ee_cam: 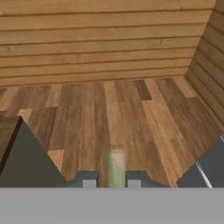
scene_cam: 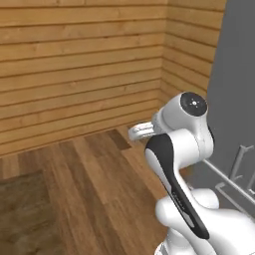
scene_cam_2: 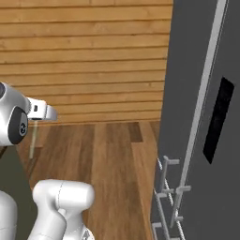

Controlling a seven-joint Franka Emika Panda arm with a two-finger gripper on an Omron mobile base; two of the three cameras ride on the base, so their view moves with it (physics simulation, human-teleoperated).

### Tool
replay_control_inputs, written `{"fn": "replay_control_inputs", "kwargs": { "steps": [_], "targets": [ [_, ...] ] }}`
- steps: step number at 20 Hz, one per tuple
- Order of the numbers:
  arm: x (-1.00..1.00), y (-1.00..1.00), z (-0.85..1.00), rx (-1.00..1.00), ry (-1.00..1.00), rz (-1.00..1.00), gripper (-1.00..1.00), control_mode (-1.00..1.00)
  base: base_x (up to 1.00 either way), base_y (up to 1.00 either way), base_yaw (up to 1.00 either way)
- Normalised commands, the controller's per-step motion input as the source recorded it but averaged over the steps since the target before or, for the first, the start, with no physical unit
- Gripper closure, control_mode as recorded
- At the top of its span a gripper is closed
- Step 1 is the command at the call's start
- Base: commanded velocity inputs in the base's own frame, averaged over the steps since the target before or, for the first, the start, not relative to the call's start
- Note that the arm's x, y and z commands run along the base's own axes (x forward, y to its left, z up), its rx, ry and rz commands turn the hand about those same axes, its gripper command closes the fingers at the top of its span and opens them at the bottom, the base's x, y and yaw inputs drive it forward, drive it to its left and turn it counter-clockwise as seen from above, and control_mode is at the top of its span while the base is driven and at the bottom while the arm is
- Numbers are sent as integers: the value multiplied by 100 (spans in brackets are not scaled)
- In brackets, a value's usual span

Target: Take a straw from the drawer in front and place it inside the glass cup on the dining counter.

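Plank walls (scene_cam: 79, 64) meet in a corner above a wood floor (scene_cam: 89, 199). A grey fridge (scene_cam_2: 201, 117) with rail handles stands at the right. The arm (scene_cam: 184, 149) is raised over the floor. Its gripper (ee_cam: 111, 180) is clamped on the straw (ee_cam: 116, 168), which sticks out pale between the fingertips (ee_cam: 89, 180) and hangs down from the hand in the right base view.

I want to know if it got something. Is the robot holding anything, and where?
Yes. The hand is shut on the straw, pinching it near one end; the rest sticks out past the fingertips.
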Motion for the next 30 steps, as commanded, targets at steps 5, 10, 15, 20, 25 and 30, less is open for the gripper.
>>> {"fn": "replay_control_inputs", "kwargs": {
  "steps": [5,10,15,20,25,30],
  "targets": [
    [0,0,0,0,0,0,100,100,100,0,19],
    [0,0,0,0,0,0,100,100,100,0,18],
    [0,0,0,0,0,0,100,100,100,0,18],
    [0,0,0,0,0,0,100,100,100,0,22],
    [0,0,0,0,0,0,100,100,100,0,28],
    [0,0,0,0,0,0,100,100,100,0,39]
  ]
}}
